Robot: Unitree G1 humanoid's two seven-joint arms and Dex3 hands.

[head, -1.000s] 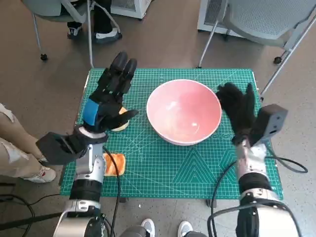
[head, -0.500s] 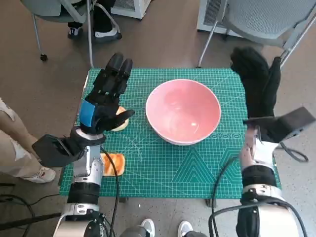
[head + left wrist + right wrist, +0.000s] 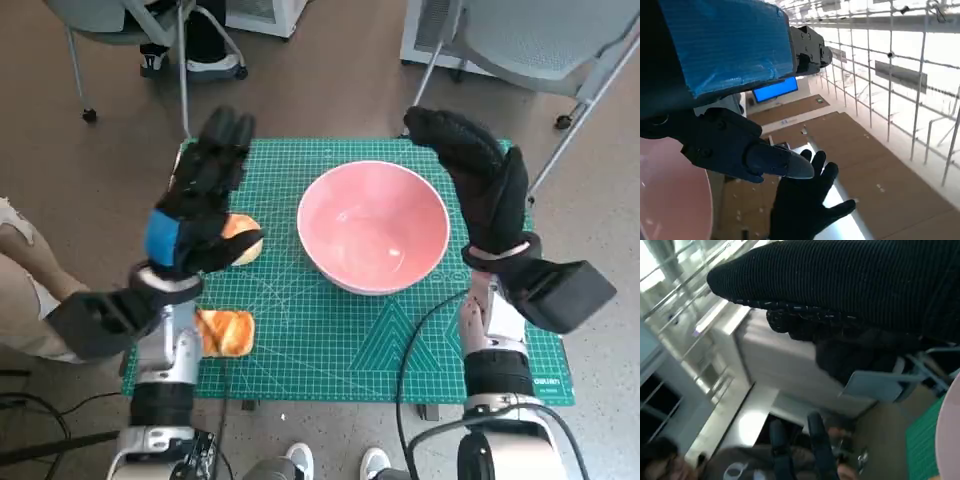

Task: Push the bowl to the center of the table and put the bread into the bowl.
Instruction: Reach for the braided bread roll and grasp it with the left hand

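The bowl (image 3: 372,226), pink and upright, is sitting on the green cutting mat (image 3: 330,330) between the two raised hands, and neither hand is touching it. The left hand (image 3: 197,205) is hovering with its fingers (image 3: 215,150) stretched out straight and apart, holding nothing; in the left wrist view its thumb (image 3: 782,162) is pointing out over the bowl's rim (image 3: 675,195), with the gloved right hand (image 3: 802,210) showing beyond it, spread open. Just beyond the left thumb, between that hand and the bowl, one piece of bread (image 3: 240,240) is lying on the mat, partly hidden under the hand. A second piece of bread (image 3: 224,331) is lying nearer the robot, beside the left forearm (image 3: 165,345). The right hand (image 3: 478,180) is lifted above the bowl's far right side, its fingers (image 3: 435,128) loosely extended and curving over towards the bowl, gripping nothing. The right wrist view is showing the glove (image 3: 850,285) as a dark band, with a blurred room behind it. Beyond the mat's far edge, chair legs (image 3: 425,85) are standing on the brown floor (image 3: 330,80), and a person's shoes (image 3: 215,68) are showing near them.
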